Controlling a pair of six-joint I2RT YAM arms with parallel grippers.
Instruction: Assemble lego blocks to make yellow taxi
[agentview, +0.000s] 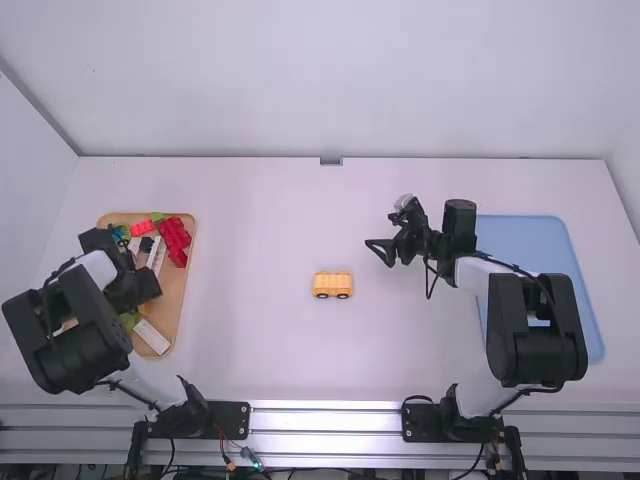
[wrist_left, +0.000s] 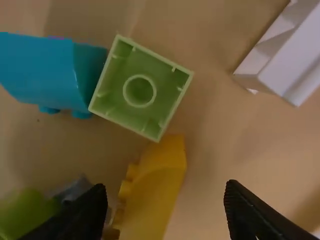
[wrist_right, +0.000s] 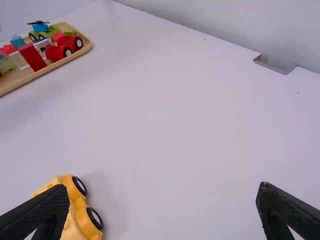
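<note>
With 12 o'clock at the far wall in the high view, the yellow car (agentview: 332, 285) sits upright near the middle of the white tabletop (agentview: 270, 350), its long axis running from 9 to 3 o'clock. Its wheels on one long side face 6 o'clock; I cannot tell front from back.

The right gripper (agentview: 378, 252) is at the car's 2 o'clock, apart from it, pointing toward 9 o'clock; its fingers stand wide apart with nothing between them. Beyond it, at the car's 3 o'clock, the blue tray (agentview: 596, 335) stretches roughly from 12 to 6.

The left gripper (agentview: 140, 287) is over the wooden tray (agentview: 186, 309) at the car's 9 o'clock, fingers apart. The left wrist view shows a yellow block (wrist_left: 160, 192) lying on its side, unclamped; its long axis runs lengthwise between the fingers, on a slight slant. One end meets or nearly meets the pale green block (wrist_left: 165, 92). The studded side faces one finger, with a bright green piece (wrist_left: 25, 212) crowding there; toward the other finger lies bare tray floor.

A broad stretch of tabletop separates the car from the tray rim at 9 o'clock. The tabletop's near edge is at 6, the far edge well apart at 12.
</note>
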